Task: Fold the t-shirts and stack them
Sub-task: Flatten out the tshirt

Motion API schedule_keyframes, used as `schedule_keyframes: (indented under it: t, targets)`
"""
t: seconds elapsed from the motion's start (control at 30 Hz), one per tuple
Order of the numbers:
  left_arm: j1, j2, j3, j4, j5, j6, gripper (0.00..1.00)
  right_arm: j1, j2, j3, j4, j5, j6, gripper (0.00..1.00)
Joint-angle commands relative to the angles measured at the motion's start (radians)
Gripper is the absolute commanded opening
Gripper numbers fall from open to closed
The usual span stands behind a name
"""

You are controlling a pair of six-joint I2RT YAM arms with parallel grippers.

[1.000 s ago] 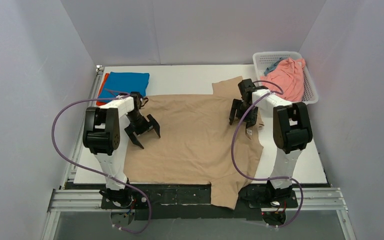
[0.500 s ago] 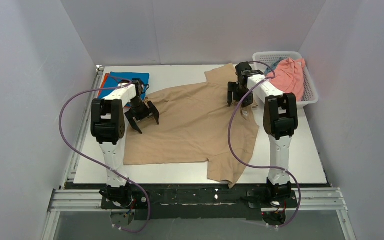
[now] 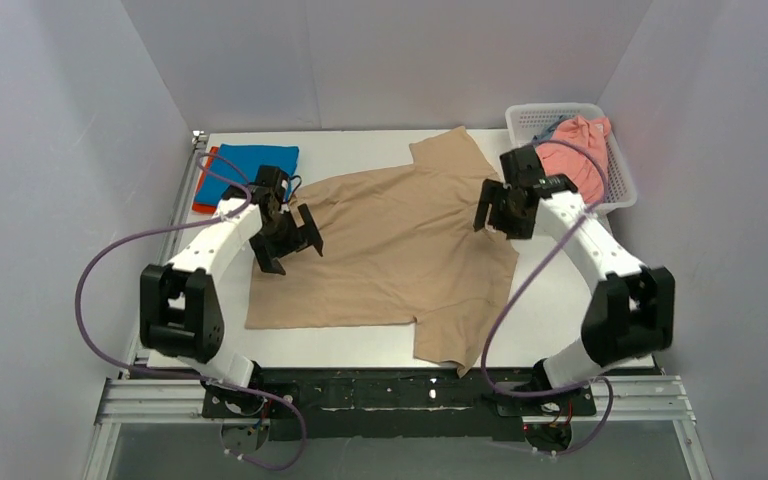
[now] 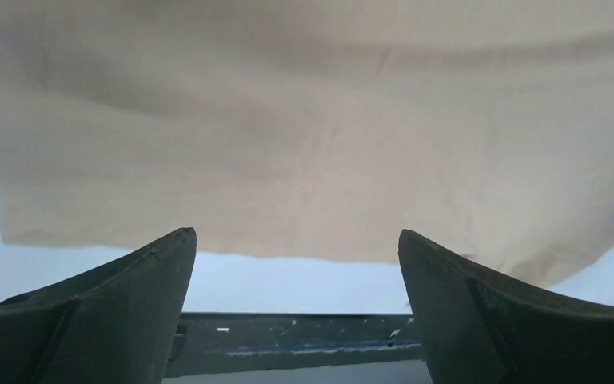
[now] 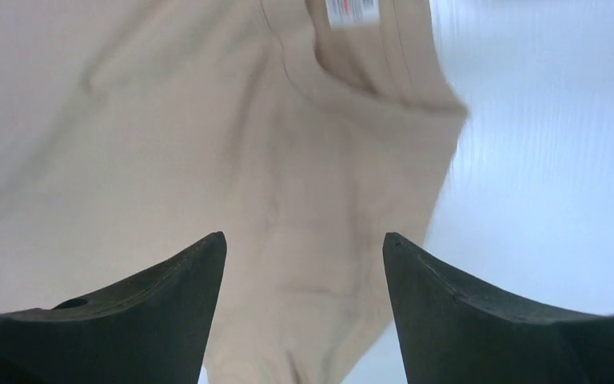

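A beige-tan t-shirt [image 3: 400,250] lies spread flat on the white table; it also fills the left wrist view [image 4: 304,128] and the right wrist view [image 5: 208,144], where its collar and tag show at the top. My left gripper [image 3: 288,243] is open and empty above the shirt's left edge. My right gripper [image 3: 503,212] is open and empty above the shirt's right side near the collar. A folded bright blue t-shirt [image 3: 250,165] lies on an orange-red one [image 3: 203,185] at the back left. A salmon pink t-shirt [image 3: 575,155] and a grey-blue one [image 3: 545,128] lie in the basket.
The white mesh basket [image 3: 615,195] stands at the back right corner. The white table [image 3: 580,320] ends at a dark metal rail [image 3: 360,385] along the near edge. Grey walls enclose the left, back and right sides.
The beige-tan shirt was dragged away from the near edge and is now let go. Both grippers have drawn back a little from it; the arms have swung outward.
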Motion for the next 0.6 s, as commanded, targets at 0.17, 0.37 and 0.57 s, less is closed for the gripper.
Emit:
schedule_keyframes:
  t: [0.17,0.37,0.57]
  targets:
    - [-0.031,-0.283,-0.408,0.013,0.030,-0.063,1.00,0.009,-0.494,-0.603,-0.114,-0.043,0.307,0.77]
    - [-0.025,-0.309,-0.442,-0.023,0.009,-0.100,1.00,0.051,-0.550,-0.716,-0.064,-0.227,0.329,0.69]
    - [0.021,-0.405,-0.510,-0.043,-0.032,-0.179,1.00,0.084,-0.455,-0.712,-0.002,-0.155,0.358,0.56]
